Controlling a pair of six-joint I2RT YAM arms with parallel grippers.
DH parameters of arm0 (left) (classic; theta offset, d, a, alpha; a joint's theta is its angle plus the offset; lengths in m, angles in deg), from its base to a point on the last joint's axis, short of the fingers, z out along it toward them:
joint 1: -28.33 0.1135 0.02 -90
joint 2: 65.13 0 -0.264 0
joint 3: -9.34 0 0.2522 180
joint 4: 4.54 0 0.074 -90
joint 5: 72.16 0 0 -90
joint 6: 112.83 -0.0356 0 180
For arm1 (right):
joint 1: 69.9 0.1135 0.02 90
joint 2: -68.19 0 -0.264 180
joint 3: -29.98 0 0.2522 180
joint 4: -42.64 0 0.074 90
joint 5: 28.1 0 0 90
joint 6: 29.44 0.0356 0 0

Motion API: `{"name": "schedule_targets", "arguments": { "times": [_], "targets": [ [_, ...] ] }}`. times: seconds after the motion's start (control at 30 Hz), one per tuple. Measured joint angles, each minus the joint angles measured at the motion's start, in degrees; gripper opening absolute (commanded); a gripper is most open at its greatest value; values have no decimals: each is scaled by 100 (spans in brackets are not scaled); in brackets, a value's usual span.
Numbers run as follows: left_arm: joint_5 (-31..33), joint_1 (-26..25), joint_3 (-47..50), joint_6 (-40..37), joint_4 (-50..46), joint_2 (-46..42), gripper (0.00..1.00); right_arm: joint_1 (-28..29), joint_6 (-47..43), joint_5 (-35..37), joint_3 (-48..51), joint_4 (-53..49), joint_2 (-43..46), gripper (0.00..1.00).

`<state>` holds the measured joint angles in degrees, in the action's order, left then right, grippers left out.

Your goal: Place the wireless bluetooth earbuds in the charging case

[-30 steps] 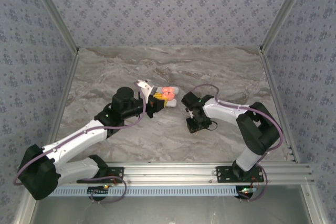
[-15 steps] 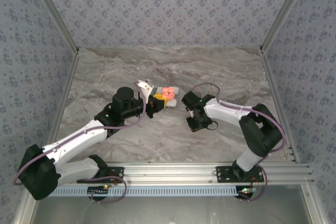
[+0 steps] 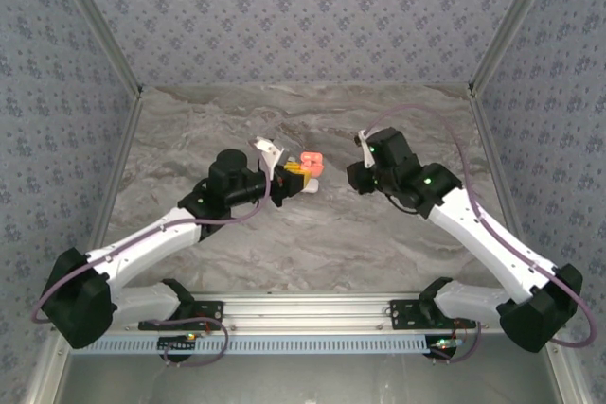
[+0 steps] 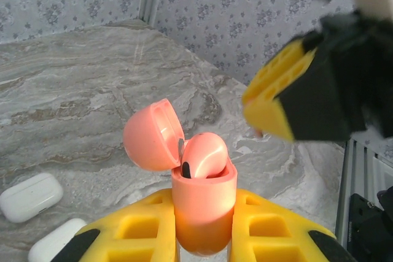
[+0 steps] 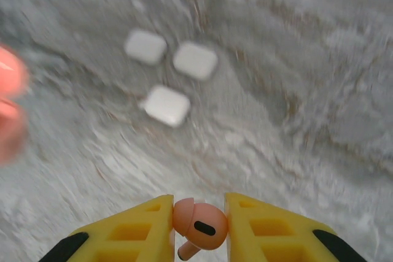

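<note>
On the left little has altered. The left gripper has only edged its load a touch rightward, its jaws still pinching the lower half of the red case, which is held up off the surface. The lid hangs open to the left, and a seated bud already fills one socket. The big change is on the right. A second ago the right gripper was bent low over the surface, nearer the arm bases. Now it has risen and swung back, and it sits near the case without touching it, jaws pressed on the head of a red bud. To my eye the pick is done and only seating this second bud remains. The case's long axis runs straight out from the left jaws, with the mouth facing away from them toward the right gripper. The bud's long axis slants from the pinched head down and left, the stem seemingly pointing back toward the wrist. I'd judge it needs turning before the stem can lead into the free socket. Three white cases lie on the surface below.
</note>
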<state>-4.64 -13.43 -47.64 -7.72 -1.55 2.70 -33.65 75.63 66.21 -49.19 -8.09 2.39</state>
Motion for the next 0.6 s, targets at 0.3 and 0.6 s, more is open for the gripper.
{"name": "schedule_targets", "arguments": {
  "times": [0.3,0.6],
  "targets": [
    [-243,-48,-76,103,302,201,0,151,-232,-63,-702,667,-24,27],
    [-282,-107,-131,107,442,310,0,433,-267,-61,-769,785,-376,27]
  ]
}}
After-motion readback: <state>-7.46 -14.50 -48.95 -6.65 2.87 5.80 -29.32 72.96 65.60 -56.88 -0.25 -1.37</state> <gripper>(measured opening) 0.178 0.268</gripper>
